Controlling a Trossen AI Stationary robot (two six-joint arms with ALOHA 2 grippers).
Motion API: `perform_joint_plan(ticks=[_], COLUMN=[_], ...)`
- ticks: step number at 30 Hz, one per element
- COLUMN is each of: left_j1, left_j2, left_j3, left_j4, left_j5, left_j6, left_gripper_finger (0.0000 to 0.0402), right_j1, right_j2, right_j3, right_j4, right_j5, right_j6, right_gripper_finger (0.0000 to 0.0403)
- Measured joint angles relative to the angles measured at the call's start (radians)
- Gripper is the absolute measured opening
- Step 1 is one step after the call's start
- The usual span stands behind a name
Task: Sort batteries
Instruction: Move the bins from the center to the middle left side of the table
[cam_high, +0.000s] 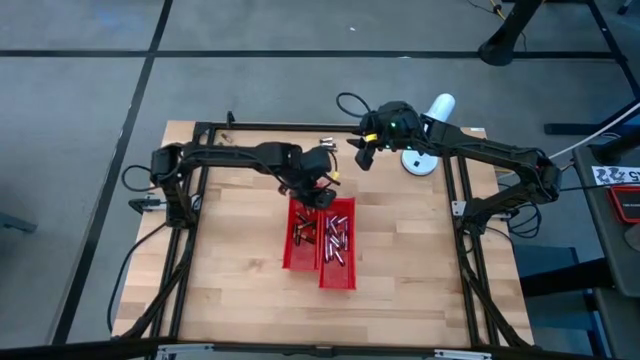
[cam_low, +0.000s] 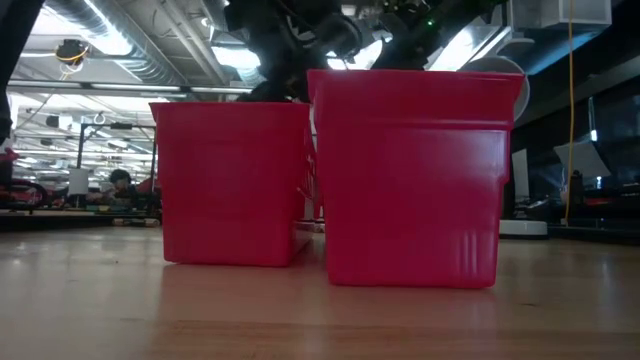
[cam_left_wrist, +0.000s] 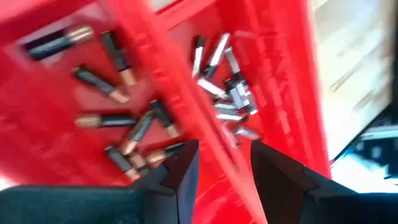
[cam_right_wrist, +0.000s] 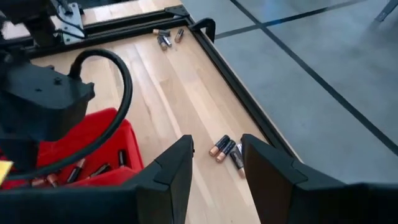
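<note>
Below, two red trays (cam_high: 322, 240) hold batteries (cam_left_wrist: 118, 118); both pincers gape empty.

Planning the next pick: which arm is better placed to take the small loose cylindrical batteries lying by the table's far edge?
The right. Its open gripper hovers over the loose copper-tipped batteries on the wooden table, while the left gripper, open and empty, is over the red plastic trays.
</note>
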Motion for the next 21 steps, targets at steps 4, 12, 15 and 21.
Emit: perform_joint_plan(ticks=[4, 12, 15, 21], left_j1=[-0.017, -0.025, -0.033, -0.044], left_j2=[0.006, 0.006, 0.006, 0.011], left_j3=[0.0, 0.0, 0.0, 0.0], left_j4=[0.04, 0.03, 0.042, 0.043], left_j5=[-0.054, -0.198, -0.223, -0.283], left_j6=[-0.016, -0.062, -0.067, -0.089], left_gripper_finger=[0.0134, 0.0134, 0.0134, 0.0134], right_j1=[0.0, 0.0, 0.0, 0.0], right_j2=[0.0, 0.0, -0.003, -0.005], right_j3=[0.0, 0.0, 0.0, 0.0], right_j4=[-0.013, -0.063, -0.091, -0.094], right_j5=[0.0, -0.026, -0.027, -0.027], right_j6=[-0.005, 0.05, 0.05, 0.051], right_gripper_finger=[0.014, 0.014, 0.014, 0.014])
